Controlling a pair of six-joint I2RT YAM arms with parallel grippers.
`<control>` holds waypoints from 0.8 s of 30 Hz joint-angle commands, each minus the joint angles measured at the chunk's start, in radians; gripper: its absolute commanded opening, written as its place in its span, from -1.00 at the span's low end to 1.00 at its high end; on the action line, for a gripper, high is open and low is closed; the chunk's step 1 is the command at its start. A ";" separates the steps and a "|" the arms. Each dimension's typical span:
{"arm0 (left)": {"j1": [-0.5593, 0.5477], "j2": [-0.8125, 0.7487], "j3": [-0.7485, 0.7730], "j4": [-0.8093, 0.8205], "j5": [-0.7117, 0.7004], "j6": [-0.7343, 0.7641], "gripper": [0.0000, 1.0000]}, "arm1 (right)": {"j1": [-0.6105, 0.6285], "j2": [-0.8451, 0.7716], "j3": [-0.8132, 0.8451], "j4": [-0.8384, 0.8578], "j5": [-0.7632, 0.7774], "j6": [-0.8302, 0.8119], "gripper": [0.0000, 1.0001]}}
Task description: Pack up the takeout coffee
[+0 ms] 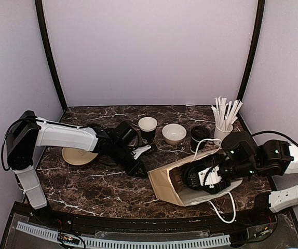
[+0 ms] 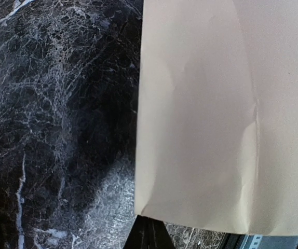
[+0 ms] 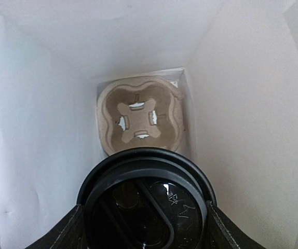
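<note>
The right gripper [image 3: 145,218] is gripping a lidded coffee cup [image 3: 141,179] inside the paper bag [image 1: 164,181] lying near the worktop's [image 1: 97,192] front right corner, short of the pulp carrier [image 3: 138,111] (not yet seated). A second lidded cup [image 1: 199,137] and a lidless cup [image 1: 148,127] are waiting near the back edge. The left gripper [image 1: 137,167] is sitting by the bag's base; it is nearly closed. The worktop is dark veined marble and the walls [image 1: 149,52] pale lilac.

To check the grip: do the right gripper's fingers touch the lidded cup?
Touching. Right wrist view: the right gripper's fingers press the lidded coffee cup with no gap.
</note>
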 commanded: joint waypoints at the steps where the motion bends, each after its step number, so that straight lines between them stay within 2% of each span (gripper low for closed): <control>1: 0.008 -0.013 0.014 -0.003 0.024 0.065 -0.85 | 0.010 -0.047 -0.058 0.036 -0.018 -0.055 0.28; 2: 0.008 -0.017 0.012 -0.005 0.032 0.073 -0.77 | 0.011 -0.047 -0.066 0.033 -0.014 -0.059 0.28; 7: 0.020 -0.030 -0.002 -0.026 0.039 0.099 -0.67 | 0.011 -0.064 -0.103 0.056 -0.002 -0.063 0.27; 15: 0.071 -0.033 -0.009 -0.027 0.092 0.120 -0.65 | 0.011 -0.047 -0.108 0.096 0.101 -0.046 0.25; 24: 0.102 -0.020 -0.017 -0.001 0.157 0.118 -0.65 | 0.009 -0.044 -0.113 0.138 0.140 -0.010 0.22</control>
